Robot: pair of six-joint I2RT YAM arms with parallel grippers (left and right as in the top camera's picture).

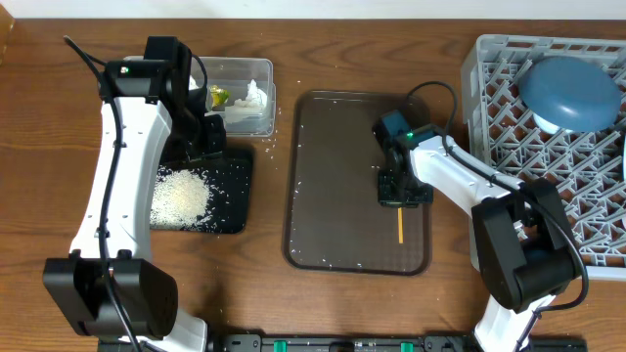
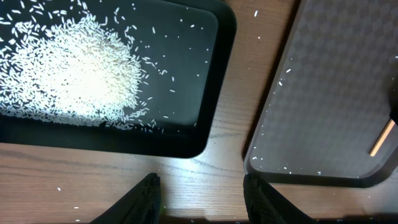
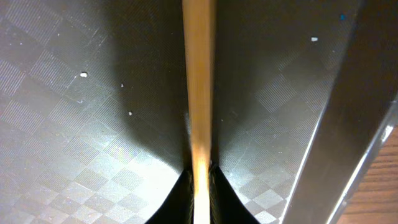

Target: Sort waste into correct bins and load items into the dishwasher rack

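Overhead, the right tool (image 1: 399,196) sits over the flat, rounded-corner brown serving tray (image 1: 333,196), with a thin wooden stick (image 1: 400,227) protruding from it.

Left wrist: the left tool (image 2: 200,190) is released and empty above the woodgrain desk (image 2: 230,155) beside that tray. Granular white rice (image 2: 74,68) is heaped in the glossy black tray (image 2: 214,74).

Right wrist: the fingers (image 3: 177,199) are clenched on the stick, over the brown tray's checkered texture.

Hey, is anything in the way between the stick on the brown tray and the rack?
Nothing loose. The right gripper pinches the stick; between it and the rack lie only the brown tray's rim and the right arm's own links. A blue dish sits in the rack's far side.
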